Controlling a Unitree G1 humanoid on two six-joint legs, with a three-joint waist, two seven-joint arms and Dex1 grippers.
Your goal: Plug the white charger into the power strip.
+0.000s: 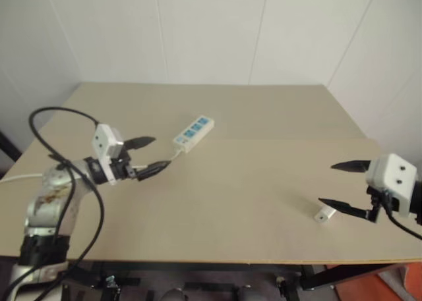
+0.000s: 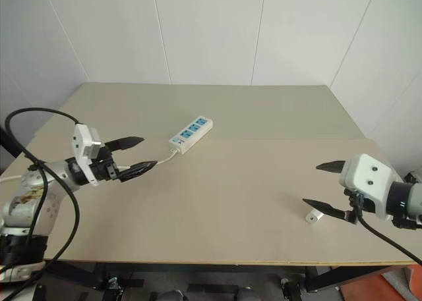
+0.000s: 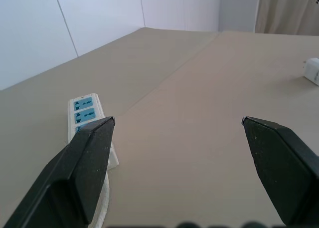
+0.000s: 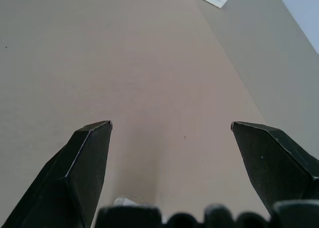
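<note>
The power strip [image 1: 194, 134], a long white bar with blue socket faces, lies left of the table's middle; its white cord runs off toward my left arm. My left gripper [image 1: 150, 155] hovers open just short of the strip's cord end, fingers pointing at it; the strip [image 3: 87, 124] shows beside one finger in the left wrist view. The white charger [image 1: 324, 215], a small boxy plug, lies near the table's front right. My right gripper [image 1: 342, 184] hangs open right beside and above it, fingers spread wide. A sliver of the charger [image 4: 124, 201] peeks between the fingers' bases in the right wrist view.
The beige table [image 1: 250, 176] has a seam running across its middle. White walls stand behind it. A black cable [image 1: 59, 149] loops over my left arm. The table's front edge runs close below the charger.
</note>
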